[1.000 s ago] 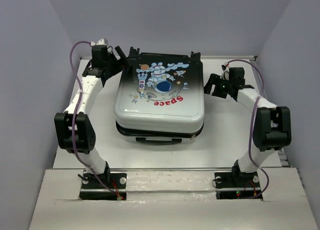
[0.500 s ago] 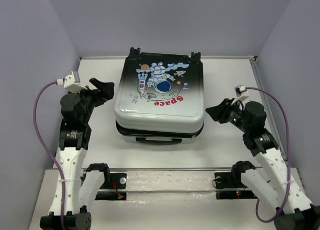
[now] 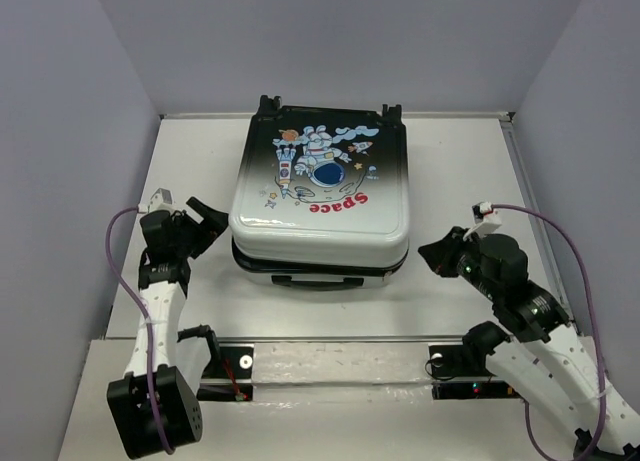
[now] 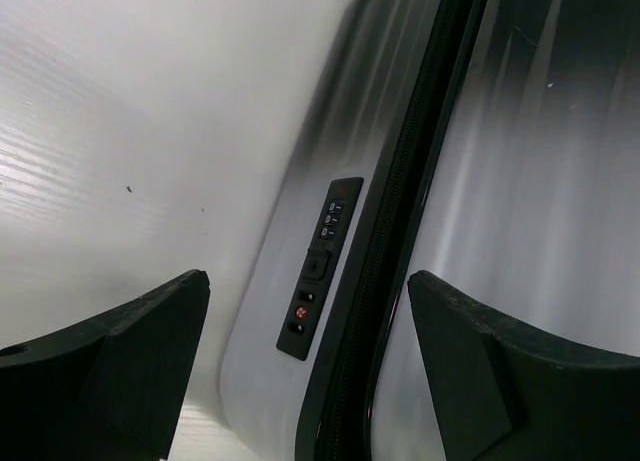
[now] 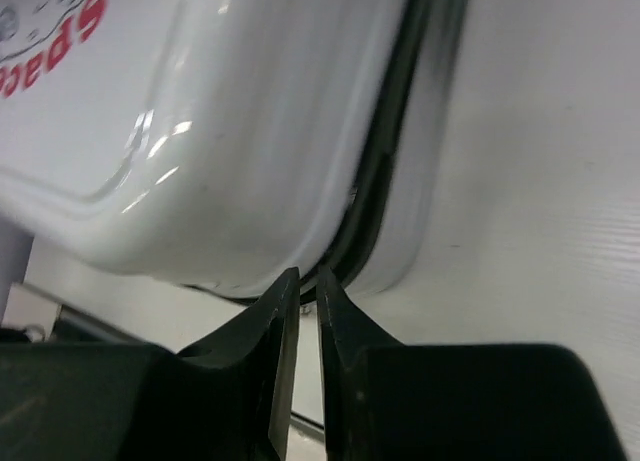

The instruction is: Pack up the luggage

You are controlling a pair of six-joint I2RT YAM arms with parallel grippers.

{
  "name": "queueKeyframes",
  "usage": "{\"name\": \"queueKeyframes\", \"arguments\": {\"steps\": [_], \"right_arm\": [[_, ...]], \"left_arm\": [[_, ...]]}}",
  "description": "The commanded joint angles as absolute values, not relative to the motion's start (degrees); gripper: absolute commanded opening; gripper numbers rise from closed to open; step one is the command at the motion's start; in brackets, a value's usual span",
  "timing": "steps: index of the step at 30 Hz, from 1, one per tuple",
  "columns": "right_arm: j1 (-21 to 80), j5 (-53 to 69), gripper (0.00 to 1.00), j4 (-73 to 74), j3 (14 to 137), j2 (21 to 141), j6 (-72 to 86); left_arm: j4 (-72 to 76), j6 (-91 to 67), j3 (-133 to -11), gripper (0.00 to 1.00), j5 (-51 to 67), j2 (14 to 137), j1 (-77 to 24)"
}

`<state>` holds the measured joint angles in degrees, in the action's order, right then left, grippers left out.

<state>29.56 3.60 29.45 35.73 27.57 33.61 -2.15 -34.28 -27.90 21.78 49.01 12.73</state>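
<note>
White table, grey walls: my left pincer (image 3: 205, 221) spread, empty, at 8 o'clock of the luggage (image 3: 320, 196), right pincer (image 3: 437, 253) nearly pressed together on nothing at 4 o'clock, lid down mid-table, so packing looks done, zip unverified.

Luggage (image 3: 320, 201) lies flat mid-table (image 3: 455, 161). My left gripper (image 3: 208, 227) sits just beside its left side, my right gripper (image 3: 433, 253) near its right-front corner.

One astronaut-printed, black-to-white hard-shell suitcase (image 3: 320, 221), one white surface (image 3: 450, 161), and two arms of mine: left arm (image 3: 150, 316), right arm (image 3: 540, 346).
</note>
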Motion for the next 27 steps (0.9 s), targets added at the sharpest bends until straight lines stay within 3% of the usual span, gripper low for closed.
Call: {"name": "queueKeyframes", "arguments": {"steps": [1, 5, 8, 9, 12, 16, 18, 27], "right_arm": [[29.71, -15.20, 0.15, 29.02, 35.68, 34.16, 36.92], [29.01, -14.16, 0.11, 17.08, 37.96, 54.24, 34.72], [22.00, -9.60, 0.07, 6.91, 38.58, 60.37, 34.19], [16.49, -4.36, 0.07, 2.42, 38.15, 62.29, 34.89], [11.09, 6.45, 0.07, -4.29, 39.36, 67.03, 34.28], [9.58, 19.92, 0.07, -7.71, 45.77, 79.23, 32.70], [9.58, 28.01, 0.08, -10.18, 47.71, 84.09, 32.87], [9.58, 47.01, 0.08, -17.93, 65.90, 101.94, 36.12]], "left_arm": [[7.29, -39.72, -24.79, 0.89, 25.58, 49.92, 13.01], [9.05, -40.25, -23.21, 0.79, 22.86, 50.89, 13.01], [9.67, -40.87, -21.36, 0.61, 21.10, 50.54, 13.09], [10.45, -41.22, -19.97, 0.50, 20.48, 50.19, 13.10], [13.43, -42.45, -17.33, 0.28, 20.39, 50.45, 13.01], [16.34, -42.71, -15.91, 0.12, 22.23, 53.52, 12.66], [16.79, -42.71, -16.17, 0.06, 22.59, 54.58, 11.52], [15.30, -46.75, -15.47, 0.06, 13.45, 49.93, -8.25]]}}
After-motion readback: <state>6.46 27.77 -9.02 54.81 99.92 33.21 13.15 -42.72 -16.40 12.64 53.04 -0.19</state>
